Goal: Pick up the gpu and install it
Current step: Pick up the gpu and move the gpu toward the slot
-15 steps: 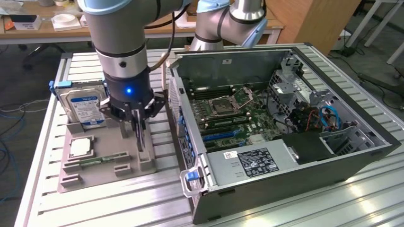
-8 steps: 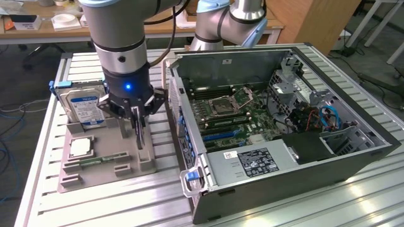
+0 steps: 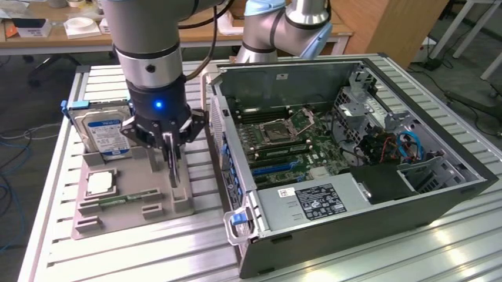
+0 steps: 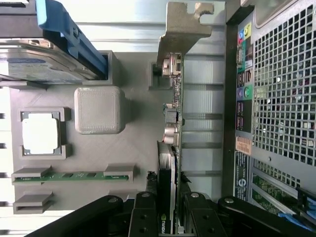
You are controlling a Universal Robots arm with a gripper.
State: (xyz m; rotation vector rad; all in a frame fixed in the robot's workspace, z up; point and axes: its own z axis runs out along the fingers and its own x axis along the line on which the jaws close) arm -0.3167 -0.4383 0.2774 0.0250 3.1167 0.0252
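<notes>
Fingers (image 4: pixel 144 213) are drawn in on both sides of the gpu (image 4: pixel 180 148), leaving only the card's thickness between them; its shroud end is gripped, and the card is held on edge. Of the larger things, the slatted metal table (image 3: pixel 79 252) carries the open computer case (image 3: pixel 368 235), and beside it the grey tray (image 3: pixel 110 227). By the exterior view, the card hangs upright over the tray's side nearest the case—outside the case, so nothing has been installed. Within the tray, the hard drive (image 3: pixel 107 132) and the smaller RAM stick (image 3: pixel 126 198) are seated in their holders.

The pick-up is judged to be the step in hand, with the grip made and the installing not yet done. For any move from here, a steady hold and an upright card seem to be called for, with the metal bracket (image 4: pixel 180 29) guarded against the case wall.

Much of the case floor is shadowed, and the expansion slots near the blue connector (image 3: pixel 274 168) are partly cut off by the case's near side. The card is seen nearly edge-on, so its broad faces are hard to read. Whether its lower edge is fully free of the tray cannot be told—nor can the exact contact of the fingers, set low in the wrist view.
</notes>
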